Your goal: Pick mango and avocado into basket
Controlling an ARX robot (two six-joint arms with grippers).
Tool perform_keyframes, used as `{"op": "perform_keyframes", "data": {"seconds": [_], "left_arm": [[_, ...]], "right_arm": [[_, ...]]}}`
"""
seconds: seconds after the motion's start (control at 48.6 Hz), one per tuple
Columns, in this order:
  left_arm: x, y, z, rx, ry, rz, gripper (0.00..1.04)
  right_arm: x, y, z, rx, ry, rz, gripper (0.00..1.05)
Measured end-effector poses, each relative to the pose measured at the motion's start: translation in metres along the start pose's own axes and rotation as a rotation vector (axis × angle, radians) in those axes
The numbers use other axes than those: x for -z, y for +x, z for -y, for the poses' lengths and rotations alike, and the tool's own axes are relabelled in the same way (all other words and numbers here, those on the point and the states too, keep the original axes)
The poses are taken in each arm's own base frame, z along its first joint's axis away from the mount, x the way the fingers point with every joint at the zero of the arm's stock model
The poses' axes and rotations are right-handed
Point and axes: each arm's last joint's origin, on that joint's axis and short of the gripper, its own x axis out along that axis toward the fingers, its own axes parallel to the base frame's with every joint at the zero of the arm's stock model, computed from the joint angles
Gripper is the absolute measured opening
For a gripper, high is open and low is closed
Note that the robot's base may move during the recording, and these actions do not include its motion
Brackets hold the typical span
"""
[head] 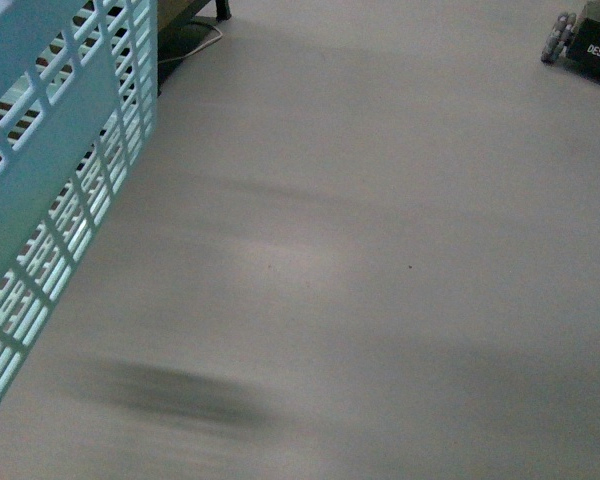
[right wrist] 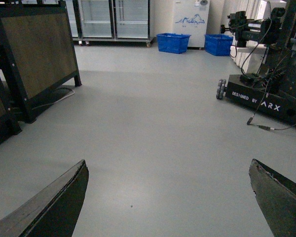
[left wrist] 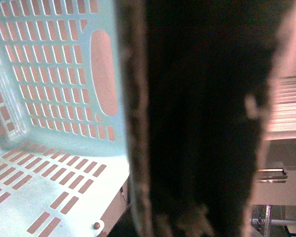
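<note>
Mostly bare grey floor (head: 380, 200) fills the front view, smeared with blur. The turquoise basket (head: 50, 150) juts in at the left edge, tilted, its slotted side facing the camera. Neither the mango nor the avocado appears in any view.

The left wrist view looks into the basket (left wrist: 49, 74). It shows lattice walls, an oval hand hole (left wrist: 104, 71) and a slotted bottom with no fruit on the part that shows. A broad dark shape (left wrist: 202, 118) with rough edges runs down the middle, too close and blurred to identify. It may be a handle or a finger, and I cannot tell whether the left gripper is spread or clamped.

The right gripper (right wrist: 168, 165) is spread wide, its two dark fingers (right wrist: 59, 202) at the outer corners with only floor between them. Beyond it are another robot base (right wrist: 259, 96) lettered ARX (its wheel also shows at the front view's top right) and two blue crates (right wrist: 172, 42) far off.

Judging from this, the task is at its start. No fruit is in the visible part of the basket, none is held by the right gripper, and none is in sight. The next move calls for bringing the mango or avocado into view. The wide right gripper would then be lined up around one of them, with the basket kept within reach.
</note>
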Motion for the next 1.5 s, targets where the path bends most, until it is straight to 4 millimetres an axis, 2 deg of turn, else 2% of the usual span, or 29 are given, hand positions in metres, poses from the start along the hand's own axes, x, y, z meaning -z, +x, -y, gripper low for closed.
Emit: {"op": "perform_keyframes", "data": {"seconds": [1.502], "left_arm": [[0.0007,0.0002,-0.0020,-0.006,0.010,-0.007,0.08]], "right_arm": [[-0.0001,-0.0001,0.0000,0.000,0.000,0.001,0.97]]}}
